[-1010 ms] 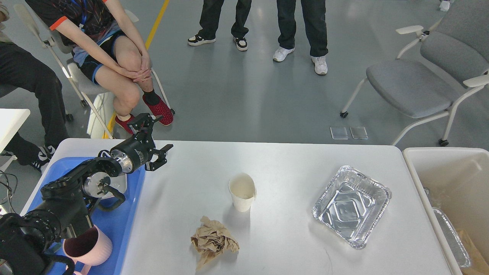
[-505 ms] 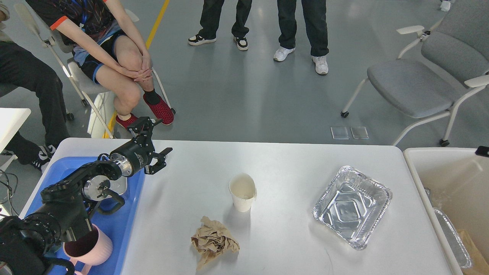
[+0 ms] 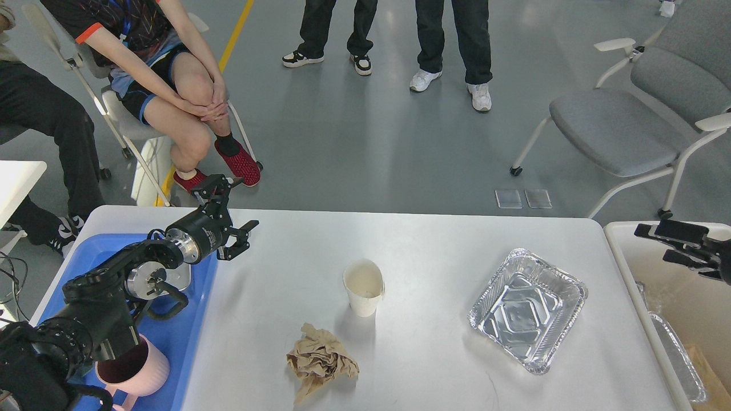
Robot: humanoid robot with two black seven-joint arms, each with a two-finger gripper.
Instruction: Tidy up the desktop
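The table [image 3: 422, 240] is a wide white rectangular top with rounded corners, smooth and plain, lying flat and filling the lower half of the view. Its far edge runs level across the middle of the view, with grey floor beyond at 12 o'clock. The bare surface shows faint scuffs and soft shadows toward 6 o'clock.

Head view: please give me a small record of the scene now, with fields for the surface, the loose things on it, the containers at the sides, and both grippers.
surface: white desktop
loose items: paper cup upright; crumpled brown paper; empty foil tray
left side: blue tray holding pink mug
right side: off-white bin
left gripper: open, empty
right gripper: over the bin, open
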